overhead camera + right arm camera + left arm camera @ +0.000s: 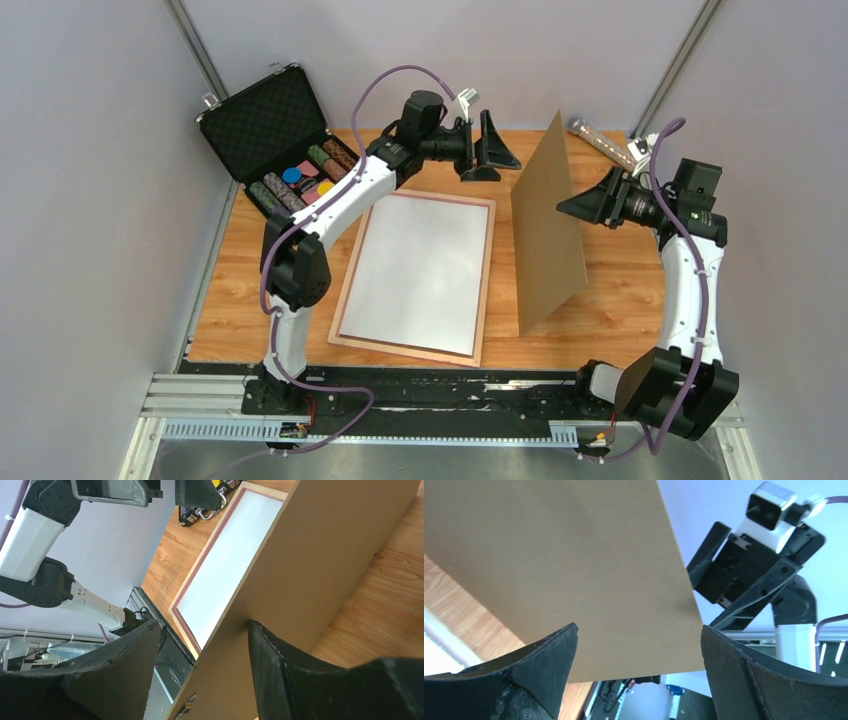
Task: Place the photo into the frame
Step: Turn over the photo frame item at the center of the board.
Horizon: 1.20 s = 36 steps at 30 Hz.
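Black fingers of the right gripper (pixel 200 625) fill the bottom of its wrist view. They are spread astride one edge of the standing brown board (pixel 545 230), with a gap showing on one side. The left gripper (pixel 638 627) is splayed wide, facing that board. At the centre of the table (pixel 620 300), the frame (pixel 405 350) lies flat around a white sheet (pixel 420 270). No print can be made out on the sheet.

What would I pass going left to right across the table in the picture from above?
Black case → picture frame → brown board → right robot arm
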Motion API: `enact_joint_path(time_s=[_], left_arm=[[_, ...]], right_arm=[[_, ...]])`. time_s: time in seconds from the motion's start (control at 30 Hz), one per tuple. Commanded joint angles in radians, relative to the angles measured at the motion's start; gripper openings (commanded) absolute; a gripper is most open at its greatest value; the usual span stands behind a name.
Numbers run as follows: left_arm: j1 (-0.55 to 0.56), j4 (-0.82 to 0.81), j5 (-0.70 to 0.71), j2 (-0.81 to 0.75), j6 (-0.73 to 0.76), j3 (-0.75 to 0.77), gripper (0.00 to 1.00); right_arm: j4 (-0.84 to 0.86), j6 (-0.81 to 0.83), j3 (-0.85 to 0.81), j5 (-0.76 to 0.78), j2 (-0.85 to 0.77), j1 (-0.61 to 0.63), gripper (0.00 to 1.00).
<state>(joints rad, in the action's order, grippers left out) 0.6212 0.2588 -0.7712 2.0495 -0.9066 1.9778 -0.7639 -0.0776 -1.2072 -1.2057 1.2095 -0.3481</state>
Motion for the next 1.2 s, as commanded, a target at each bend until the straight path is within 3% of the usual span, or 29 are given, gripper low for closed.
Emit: enact_joint_path(time_s=[0.0,0.33,0.67,1.17], left_arm=[[0.001,-0.154,-0.028,-0.009,-0.176,0.027,1.0],[0.08,-0.248,0.014,0.041,-0.334,0.041,1.0],[0.083,-0.188,0.058,-0.002,-0.291,-0.027,1.0],[0.081,-0.132,0.096,-0.068,-0.219,-0.103,1.0]], right_arm=[[0.032,-0.023,-0.055,0.018,0.006,0.029,0.64],[0.031,-0.01,-0.072,0.033,0.02,0.067,0.64],[0.032,0.013,-0.115,-0.014,0.053,0.158,0.64],[0.034,0.036,-0.099,-0.081,0.035,0.195,0.64]])
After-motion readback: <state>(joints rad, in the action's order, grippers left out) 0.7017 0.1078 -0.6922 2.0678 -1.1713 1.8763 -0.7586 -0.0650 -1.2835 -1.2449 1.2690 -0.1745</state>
